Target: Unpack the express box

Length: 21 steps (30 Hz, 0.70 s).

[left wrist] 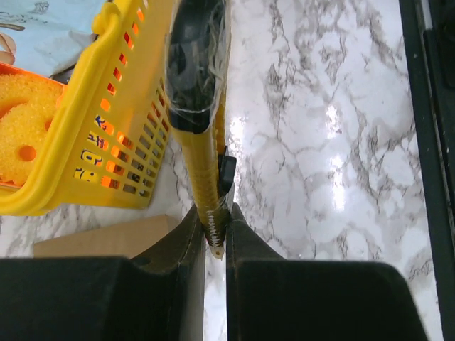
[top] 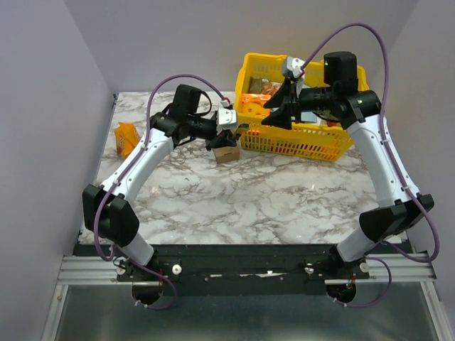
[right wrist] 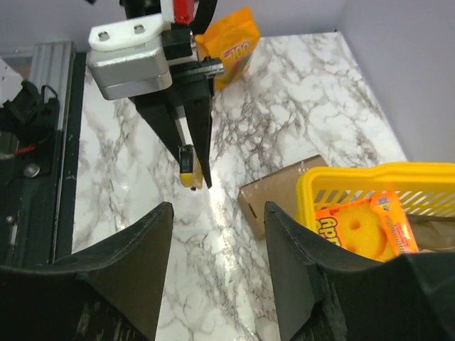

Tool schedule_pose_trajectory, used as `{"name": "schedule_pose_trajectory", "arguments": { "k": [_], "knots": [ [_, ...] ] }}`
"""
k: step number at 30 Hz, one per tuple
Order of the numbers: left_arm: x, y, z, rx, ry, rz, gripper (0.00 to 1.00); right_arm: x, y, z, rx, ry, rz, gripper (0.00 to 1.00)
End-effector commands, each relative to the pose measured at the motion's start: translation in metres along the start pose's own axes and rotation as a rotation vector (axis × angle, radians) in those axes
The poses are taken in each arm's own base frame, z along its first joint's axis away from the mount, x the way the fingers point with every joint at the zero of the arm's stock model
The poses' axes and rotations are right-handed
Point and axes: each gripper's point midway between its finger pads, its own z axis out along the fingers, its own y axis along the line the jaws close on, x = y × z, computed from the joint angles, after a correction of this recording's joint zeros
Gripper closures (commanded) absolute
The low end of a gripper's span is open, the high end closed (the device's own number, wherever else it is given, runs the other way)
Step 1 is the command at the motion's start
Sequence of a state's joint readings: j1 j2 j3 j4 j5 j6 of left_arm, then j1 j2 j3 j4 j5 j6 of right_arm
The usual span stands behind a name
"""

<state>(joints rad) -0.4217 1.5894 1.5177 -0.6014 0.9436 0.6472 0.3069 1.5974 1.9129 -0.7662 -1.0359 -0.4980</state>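
The express box (top: 226, 153), a small brown carton, lies on the marble beside the yellow basket's left end; it shows too as the express box (right wrist: 274, 195) and the express box (left wrist: 106, 238). My left gripper (top: 217, 138) hovers well above it, shut on a yellow-and-black utility knife (left wrist: 195, 106) in clear wrap, gripped at its end by the left gripper (left wrist: 215, 234). The right wrist view shows that knife (right wrist: 187, 167) pointing down between the left fingers. My right gripper (right wrist: 217, 234) is open and holds nothing, above the basket's left edge (top: 274, 114).
The yellow mesh basket (top: 298, 142) stands at the back right, with an orange sponge pack (right wrist: 359, 227) and other packets in it. An orange snack packet (top: 126, 138) lies at the far left of the table. Grey walls close in on both sides.
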Motion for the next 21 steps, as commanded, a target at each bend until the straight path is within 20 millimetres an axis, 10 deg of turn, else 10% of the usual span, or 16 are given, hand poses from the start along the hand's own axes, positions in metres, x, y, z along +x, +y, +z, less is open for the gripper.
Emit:
{"name": "schedule_pose_trajectory", "arguments": {
  "k": [1,21],
  "knots": [
    [-0.004,-0.013,-0.015,0.011,0.087,0.140,1.00,0.030,0.017,0.015,-0.067,0.112,-0.022,0.38],
    [-0.009,-0.008,-0.004,-0.011,0.063,0.092,1.00,0.047,0.018,0.053,-0.096,0.157,0.004,0.49]
  ]
}}
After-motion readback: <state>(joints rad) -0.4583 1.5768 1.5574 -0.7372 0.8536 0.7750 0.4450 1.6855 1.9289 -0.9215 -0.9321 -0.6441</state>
